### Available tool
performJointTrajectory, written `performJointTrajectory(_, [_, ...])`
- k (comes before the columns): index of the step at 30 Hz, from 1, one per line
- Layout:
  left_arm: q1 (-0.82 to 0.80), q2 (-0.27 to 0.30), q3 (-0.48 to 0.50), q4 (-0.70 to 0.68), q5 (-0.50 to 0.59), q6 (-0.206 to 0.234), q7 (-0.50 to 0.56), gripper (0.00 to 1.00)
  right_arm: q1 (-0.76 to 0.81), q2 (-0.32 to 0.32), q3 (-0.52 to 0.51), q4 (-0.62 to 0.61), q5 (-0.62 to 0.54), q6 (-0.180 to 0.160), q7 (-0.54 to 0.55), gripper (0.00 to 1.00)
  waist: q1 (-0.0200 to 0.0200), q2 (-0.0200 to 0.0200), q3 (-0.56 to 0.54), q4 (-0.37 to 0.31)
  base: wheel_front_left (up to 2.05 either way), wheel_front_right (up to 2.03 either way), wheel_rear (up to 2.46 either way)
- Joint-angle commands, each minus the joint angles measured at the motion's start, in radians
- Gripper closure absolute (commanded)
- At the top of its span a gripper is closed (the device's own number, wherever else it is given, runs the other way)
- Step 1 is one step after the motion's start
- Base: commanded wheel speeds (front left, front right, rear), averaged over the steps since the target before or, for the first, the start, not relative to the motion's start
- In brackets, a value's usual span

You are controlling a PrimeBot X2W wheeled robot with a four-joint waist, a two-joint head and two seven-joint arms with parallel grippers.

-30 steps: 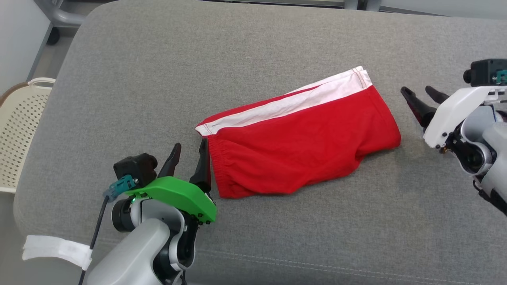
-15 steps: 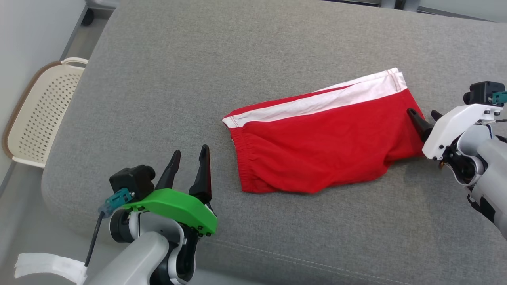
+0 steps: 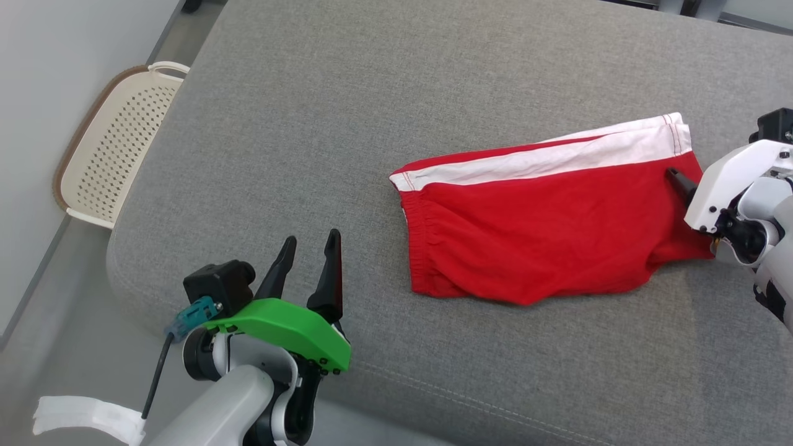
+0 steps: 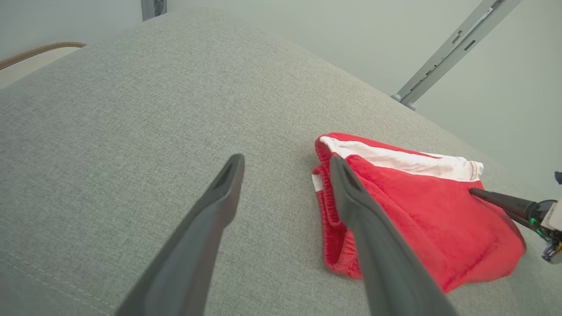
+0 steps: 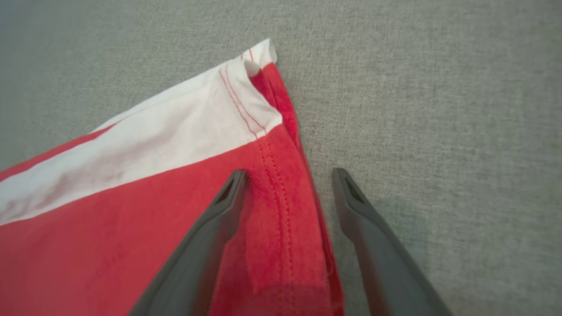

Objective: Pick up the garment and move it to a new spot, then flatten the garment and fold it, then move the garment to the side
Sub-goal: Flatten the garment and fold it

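Looking down from the head, the red garment (image 3: 539, 229) with a white stripe lies rather flat on the grey padded seat (image 3: 372, 93), toward the robot's right. The right fingers (image 3: 678, 181) are spread apart at its hem end. The left fingers (image 3: 329, 266), also released and holding nothing, hang near the front edge, apart from the waistband. If only the right side lifts, I think the cloth will hang down and crumple. A cream perforated basket (image 3: 111, 142) stands on the floor beside the seat, by a pale wall.

From the left wrist, the left fingers (image 4: 217, 206) point just beside the elastic waistband of the garment (image 4: 421, 206). Closing here would grasp only air. A grey metal strut (image 4: 448, 48) stands behind the seat.

From the right wrist, the right fingers (image 5: 217, 219) straddle the stitched hem of the garment (image 5: 109, 219), one over red cloth and one over bare seat. Closing could pinch only the upper layer, or catch the upholstery. Whether the tips touch, I cannot tell.
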Motion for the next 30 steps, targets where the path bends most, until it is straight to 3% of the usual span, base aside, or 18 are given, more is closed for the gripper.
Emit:
performJointTrajectory(1, [-0.001,-0.004,-0.002,0.004,0.009,-0.005,0.0,0.0,-0.003,0.008,0.009,0.021,0.0,0.0,0.023,0.0,0.0,0.0,0.007,0.011,0.0,0.0,0.0])
performJointTrajectory(5, [-0.004,-0.008,0.001,0.006,0.006,-0.006,-0.002,0.0,-0.004,0.027,0.02,0.032,0.006,0.0,0.08,0.0,0.0,0.0,0.011,0.018,0.0,0.0,0.0])
performJointTrajectory(6, [-0.004,-0.008,0.002,0.007,0.006,-0.006,-0.003,0.0,-0.002,0.032,0.023,0.028,0.008,0.0,0.092,0.15,0.0,0.0,0.012,0.018,0.0,0.0,0.0])
performJointTrajectory(7, [-0.004,-0.008,0.004,0.008,0.006,-0.005,-0.004,0.0,-0.002,0.034,0.028,0.022,0.004,0.0,0.101,0.52,0.0,0.0,0.012,0.017,0.0,0.0,0.0])
performJointTrajectory(9, [-0.003,-0.007,0.007,0.009,0.005,-0.004,-0.005,0.0,-0.005,0.029,0.038,0.011,-0.007,0.0,0.109,0.78,0.0,0.0,0.011,0.013,0.0,0.0,0.0])
performJointTrajectory(10, [-0.002,-0.004,0.009,0.009,0.005,-0.003,-0.006,0.0,-0.008,0.025,0.045,0.006,-0.014,0.0,0.109,1.0,0.0,0.0,0.01,0.009,0.0,0.0,0.0])
performJointTrajectory(20, [0.013,0.009,0.02,0.005,0.006,0.0,-0.009,0.0,-0.032,-0.001,0.039,-0.023,-0.006,-0.001,0.072,1.0,0.0,0.0,-0.019,-0.064,0.0,0.0,0.0])
performJointTrajectory(30, [0.045,0.034,0.027,-0.022,-0.002,0.007,-0.004,0.0,0.047,-0.05,0.032,-0.114,0.036,-0.001,0.08,1.0,0.0,0.0,-0.07,-0.215,0.0,0.0,0.0])
